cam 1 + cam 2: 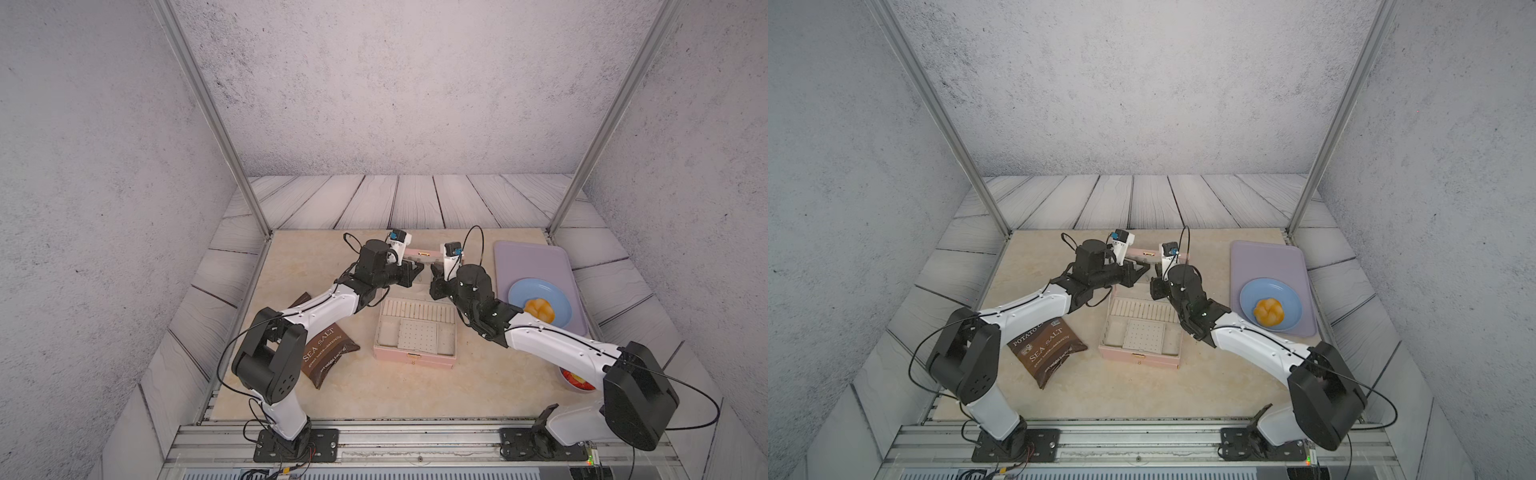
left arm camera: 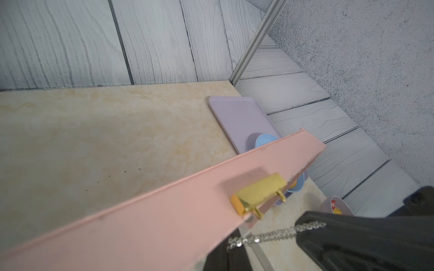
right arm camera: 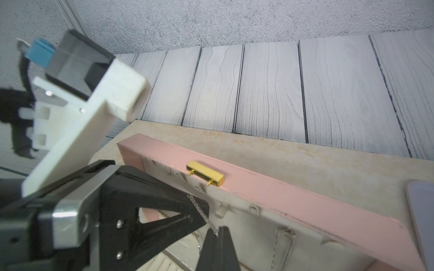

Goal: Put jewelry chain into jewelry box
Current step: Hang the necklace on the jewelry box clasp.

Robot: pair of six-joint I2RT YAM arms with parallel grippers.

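Stretching between left gripper (image 1: 419,270) and right gripper (image 1: 435,272), a fine silvery chain (image 2: 270,235) is pinched; brown bag (image 1: 328,353) lettered "SEA SALT".

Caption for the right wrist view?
The left gripper and right gripper, both shut, hold a thin chain between them before the open lid of the pink jewelry box.

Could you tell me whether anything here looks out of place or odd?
Nothing looks spilled or damaged. The one oddity is the jewelry chain: it is stretched in the air between the shut fingers of the left gripper and right gripper, in front of the upright lid of the jewelry box, not yet inside it.
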